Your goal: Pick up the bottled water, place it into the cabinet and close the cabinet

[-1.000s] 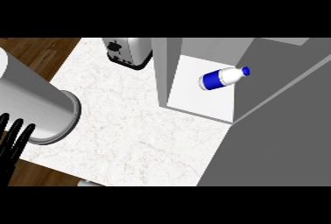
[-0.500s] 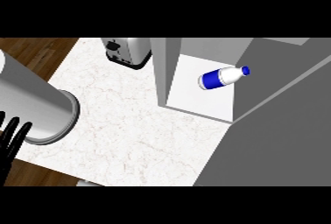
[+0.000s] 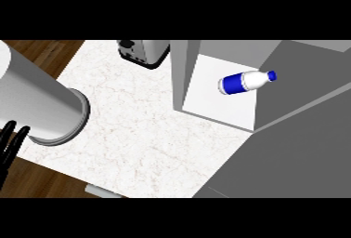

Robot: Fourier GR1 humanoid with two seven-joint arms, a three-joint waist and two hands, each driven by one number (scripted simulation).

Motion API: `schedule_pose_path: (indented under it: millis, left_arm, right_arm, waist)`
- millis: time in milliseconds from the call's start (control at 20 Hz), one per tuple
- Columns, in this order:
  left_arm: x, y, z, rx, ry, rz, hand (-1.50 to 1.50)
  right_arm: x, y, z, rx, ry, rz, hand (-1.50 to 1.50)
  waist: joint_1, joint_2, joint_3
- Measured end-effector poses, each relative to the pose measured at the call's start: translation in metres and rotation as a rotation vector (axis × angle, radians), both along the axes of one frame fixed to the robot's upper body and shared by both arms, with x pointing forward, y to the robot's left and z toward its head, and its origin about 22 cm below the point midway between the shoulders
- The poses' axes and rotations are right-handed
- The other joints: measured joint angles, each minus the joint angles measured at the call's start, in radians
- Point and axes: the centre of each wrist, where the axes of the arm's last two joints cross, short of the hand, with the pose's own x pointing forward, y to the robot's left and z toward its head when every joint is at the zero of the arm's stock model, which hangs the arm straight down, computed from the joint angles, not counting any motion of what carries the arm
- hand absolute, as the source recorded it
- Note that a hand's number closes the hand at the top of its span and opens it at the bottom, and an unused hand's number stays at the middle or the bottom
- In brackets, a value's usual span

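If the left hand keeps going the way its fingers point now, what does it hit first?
Likely the big grey cylinder on the counter: the left hand points up the view, its fingertips just below the cylinder's end. Depth is unclear, so it could pass under.

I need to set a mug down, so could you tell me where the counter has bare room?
The marble counter is bare between the big grey cylinder, the toaster and the cabinet. The cabinet shelf is free below the bottled water.

White marble counter (image 3: 147, 135) fills the frame's middle; brown wood floor (image 3: 48, 179) shows at lower left and upper left; toaster (image 3: 142, 51) at top.
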Motion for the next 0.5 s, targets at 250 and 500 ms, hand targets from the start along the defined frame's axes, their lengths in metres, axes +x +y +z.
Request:
schedule_pose_path:
  millis: [250, 500]
  left_arm:
    - [0.002, 0.001, 0.003, 0.001, -0.008, -0.009, -1.50]
    - [0.003, 0.003, 0.002, 0.004, -0.002, -0.015, -1.50]
  right_arm:
    - [0.003, 0.002, -0.003, 0.033, 0.031, -0.017, 1.50]
    - [0.014, 0.004, 0.000, 0.011, 0.002, -0.044, 1.50]
  waist:
    - [0.004, 0.008, 0.003]
    - [0.002, 0.005, 0.004]
